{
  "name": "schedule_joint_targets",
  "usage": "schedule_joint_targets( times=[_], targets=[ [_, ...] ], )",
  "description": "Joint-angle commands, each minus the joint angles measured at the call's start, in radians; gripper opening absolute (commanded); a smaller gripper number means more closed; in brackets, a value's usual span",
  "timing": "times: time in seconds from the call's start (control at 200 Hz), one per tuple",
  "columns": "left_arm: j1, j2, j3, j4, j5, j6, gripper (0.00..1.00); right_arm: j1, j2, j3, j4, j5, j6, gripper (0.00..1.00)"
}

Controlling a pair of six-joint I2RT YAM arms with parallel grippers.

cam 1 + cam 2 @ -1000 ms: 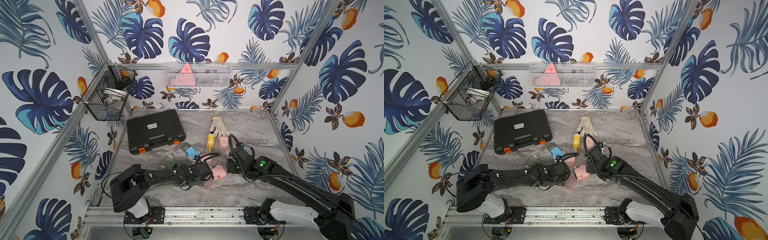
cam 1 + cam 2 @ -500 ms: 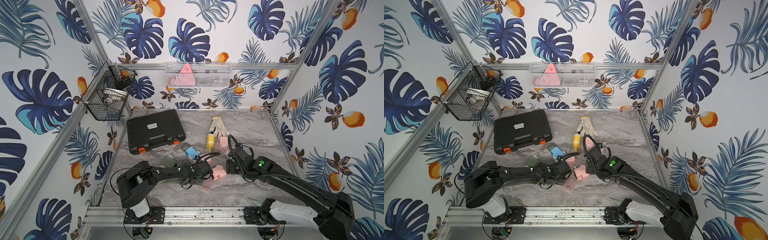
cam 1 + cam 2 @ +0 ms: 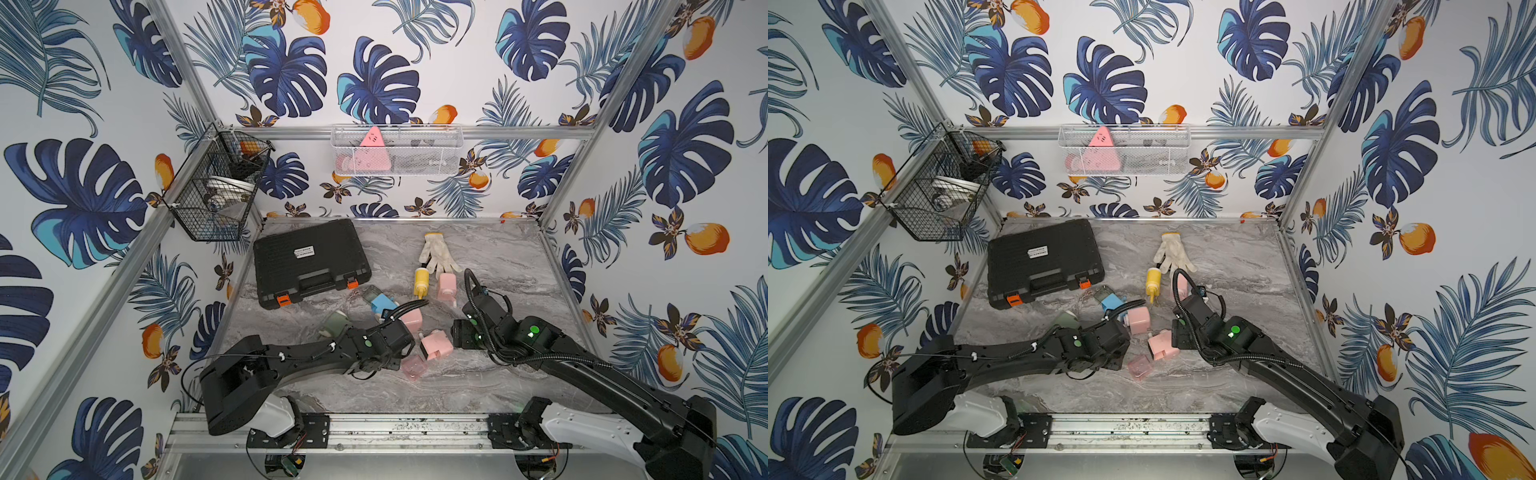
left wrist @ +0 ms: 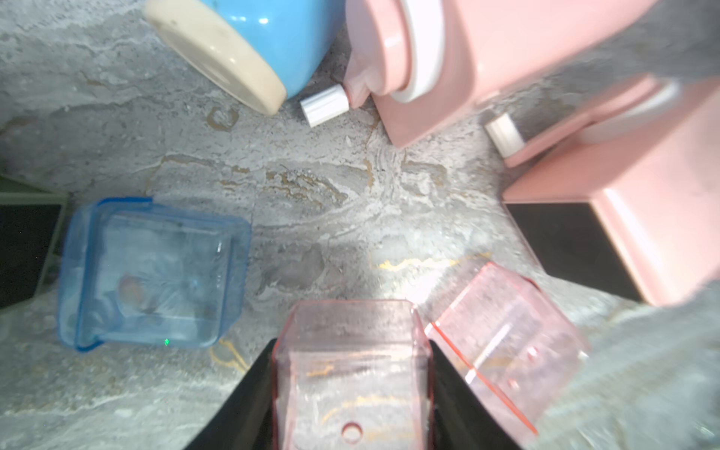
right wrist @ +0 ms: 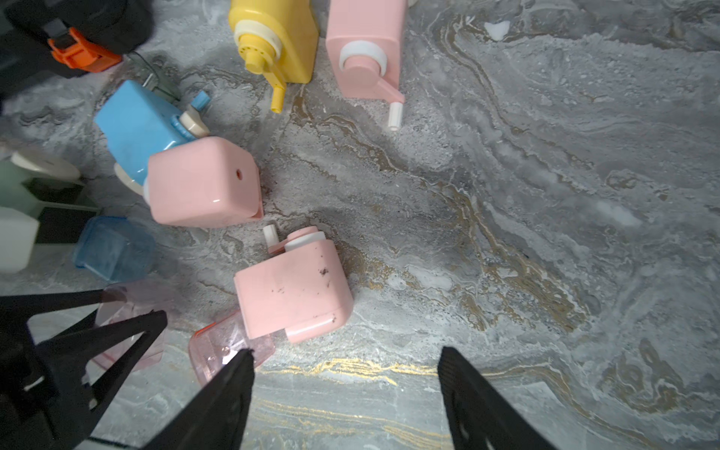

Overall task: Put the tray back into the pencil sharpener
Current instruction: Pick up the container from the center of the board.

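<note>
Plainly, the left wrist view shows the left gripper [image 4: 352, 343] clamped on a clear pink tray [image 4: 352, 389], black fingers [image 4: 253, 393] pressed against its two side walls. A second pink tray [image 4: 502, 350] lies just beside it and a blue tray [image 4: 152, 272] lies apart. Both top views hide that grip beneath the left arm [image 3: 311, 357]. The right wrist view alone shows the right gripper [image 5: 346, 351] wide open and empty, near the pink pencil sharpener [image 5: 292, 284], which lies on the marble table [image 5: 545, 195] with the second pink tray touching its lower edge.
</note>
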Motion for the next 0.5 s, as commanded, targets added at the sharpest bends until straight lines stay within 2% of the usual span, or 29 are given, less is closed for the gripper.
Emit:
schedule_joint_targets(
  times=[0.0, 0.135, 0.285, 0.496],
  targets=[
    [0.035, -0.088, -0.052, 0.091, 0.164, -0.025, 0.37, 0.001, -0.047, -0.029, 0.135, -0.105, -0.071, 0.77],
    [0.118, -0.210, -0.125, 0.180, 0.360, -0.067, 0.36, 0.002, -0.110, -0.113, 0.397, -0.237, -0.140, 0.73],
    [0.230, -0.326, -0.206, 0.293, 0.592, -0.150, 0.35, 0.017, -0.082, -0.176, 0.647, -0.344, -0.222, 0.68],
    [0.338, -0.421, -0.291, 0.480, 0.831, -0.323, 0.35, 0.139, -0.036, -0.304, 1.031, -0.325, -0.401, 0.64]
  ],
)
